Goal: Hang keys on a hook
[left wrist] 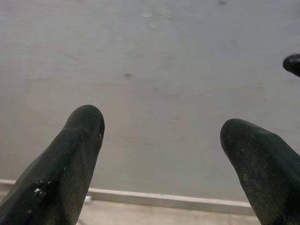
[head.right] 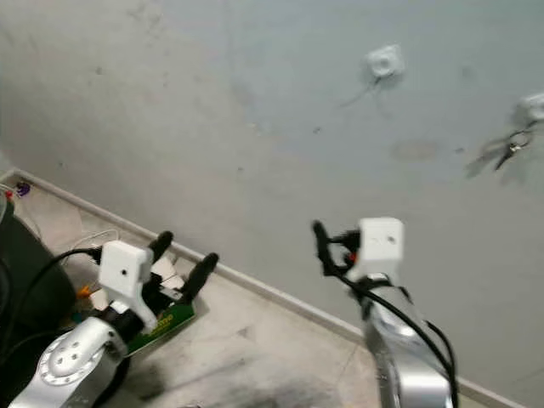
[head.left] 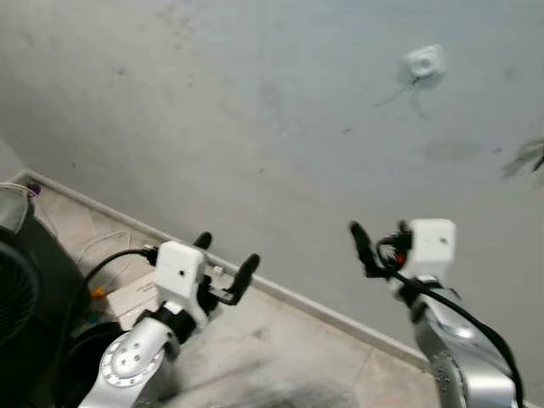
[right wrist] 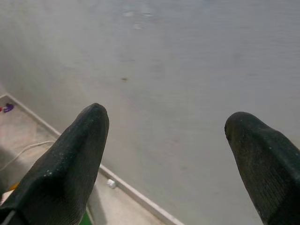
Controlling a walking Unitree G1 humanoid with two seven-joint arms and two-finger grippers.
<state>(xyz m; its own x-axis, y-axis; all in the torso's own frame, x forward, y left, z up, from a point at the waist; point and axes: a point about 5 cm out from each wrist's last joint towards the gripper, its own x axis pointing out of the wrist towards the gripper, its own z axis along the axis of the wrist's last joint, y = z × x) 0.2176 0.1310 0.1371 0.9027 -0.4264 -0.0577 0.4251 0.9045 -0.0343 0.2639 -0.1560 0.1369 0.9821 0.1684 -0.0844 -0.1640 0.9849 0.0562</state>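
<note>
Keys (head.right: 507, 150) hang on a wall hook (head.right: 533, 105); left gripper (head.left: 224, 265) and right gripper (right wrist: 164, 136) gape wide, empty, above a floor cable (head.left: 102, 246).

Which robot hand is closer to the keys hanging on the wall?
The right one. The right gripper is raised below and to the left of the keys. The left gripper sits much farther left, at about the same height. Both have open, empty fingers.

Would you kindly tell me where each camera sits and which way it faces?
Left eye: on the head, facing the wall and a hook; both arms show.
Right eye: the same scene, plus keys on a second hook.
Left wrist: along the open left gripper toward wall and baseboard.
Right wrist: along the open right gripper, sharing that wall.
</note>
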